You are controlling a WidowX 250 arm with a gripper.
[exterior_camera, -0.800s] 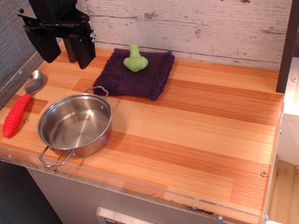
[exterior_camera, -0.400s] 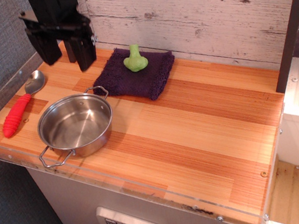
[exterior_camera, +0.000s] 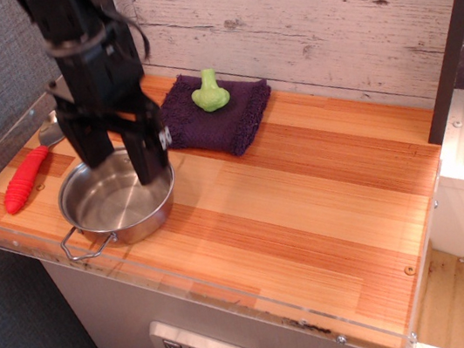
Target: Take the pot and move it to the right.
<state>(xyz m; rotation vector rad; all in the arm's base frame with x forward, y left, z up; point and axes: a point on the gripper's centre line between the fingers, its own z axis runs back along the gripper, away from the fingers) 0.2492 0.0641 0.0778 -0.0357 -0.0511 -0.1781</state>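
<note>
The pot [exterior_camera: 114, 208] is a shallow shiny steel pot with wire loop handles, standing at the front left of the wooden counter. My black gripper [exterior_camera: 122, 163] is open and hangs just over the pot's far rim. Its left finger is above the far left rim and its right finger [exterior_camera: 148, 156] is over the far right rim. The fingers hold nothing. The arm hides the pot's far handle.
A red-handled metal spoon [exterior_camera: 23, 179] lies left of the pot. A purple cloth [exterior_camera: 221, 118] with a green object [exterior_camera: 210, 94] on it lies behind and to the right. The wooden counter [exterior_camera: 308, 206] extends to the right. A plank wall stands behind.
My gripper has dropped from high at the back left and moved forward, down to the pot's far rim. The pot, spoon and cloth have not moved.
</note>
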